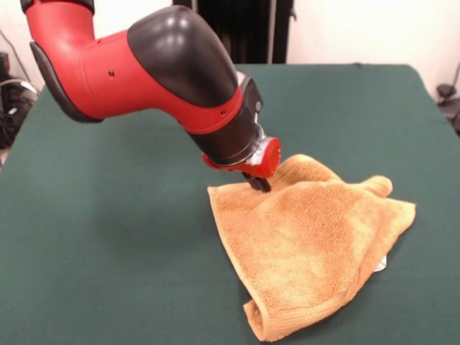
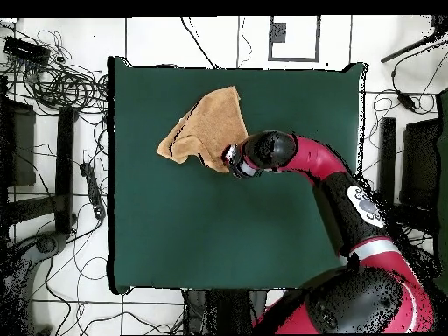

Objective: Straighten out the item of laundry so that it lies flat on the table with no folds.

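The orange-tan terry towel [image 1: 313, 244] lies on the dark green table [image 1: 108, 251], filling the lower right of the front view; in the overhead view it sits in the upper middle of the frame, close to the top edge of the table. It is not flat: the upper right part is doubled over into a soft ridge, a fold runs down toward the lower tip, and a scrap of white label [image 1: 381, 264] peeks out from under the right-hand edge. The red and black arm [image 1: 172, 79] reaches in from the upper left of the front view, and its gripper [image 1: 257, 181] comes down right at the towel's upper left edge, touching or very nearly touching the cloth. The dark fingertips are small and crowded against the pile, and they are closed, but I cannot tell whether they have any cloth between them. The placement looks deliberate: an edge near a corner is a sensible place to take hold so the doubled layers can be drawn apart. In the front view the towel's long axis runs roughly from the upper right down to the lower left, tapering to a folded point near the bottom edge; overhead it slants from upper right to lower left as well.
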`<action>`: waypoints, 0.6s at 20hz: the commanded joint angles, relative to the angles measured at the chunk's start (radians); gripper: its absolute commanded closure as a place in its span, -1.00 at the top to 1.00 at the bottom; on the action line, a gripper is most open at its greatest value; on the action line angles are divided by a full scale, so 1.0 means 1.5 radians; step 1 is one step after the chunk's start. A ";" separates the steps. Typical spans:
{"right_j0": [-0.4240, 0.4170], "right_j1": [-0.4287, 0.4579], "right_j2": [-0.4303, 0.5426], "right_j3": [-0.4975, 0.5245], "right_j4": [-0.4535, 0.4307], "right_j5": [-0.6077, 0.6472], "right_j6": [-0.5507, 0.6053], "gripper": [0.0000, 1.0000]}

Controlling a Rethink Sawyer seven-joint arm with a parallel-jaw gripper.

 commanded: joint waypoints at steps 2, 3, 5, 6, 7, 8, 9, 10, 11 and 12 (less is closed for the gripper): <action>0.008 0.044 0.026 0.032 -0.048 -0.030 -0.167 -1.00; 0.008 0.042 0.026 0.029 -0.047 -0.021 -0.171 -1.00; 0.009 0.037 0.026 0.021 -0.044 0.000 -0.178 -1.00; 0.009 0.035 0.027 0.017 -0.040 0.013 -0.180 -1.00; 0.008 0.033 0.028 0.013 -0.036 0.026 -0.183 -1.00; 0.008 0.030 0.028 0.004 -0.032 0.042 -0.187 -1.00; 0.009 0.028 0.029 -0.005 -0.029 0.059 -0.191 -1.00; 0.009 0.025 0.028 -0.013 -0.028 0.077 -0.198 -1.00; 0.007 0.023 0.027 -0.018 -0.029 0.089 -0.206 -1.00; 0.002 0.021 0.028 -0.015 -0.030 0.094 -0.214 -1.00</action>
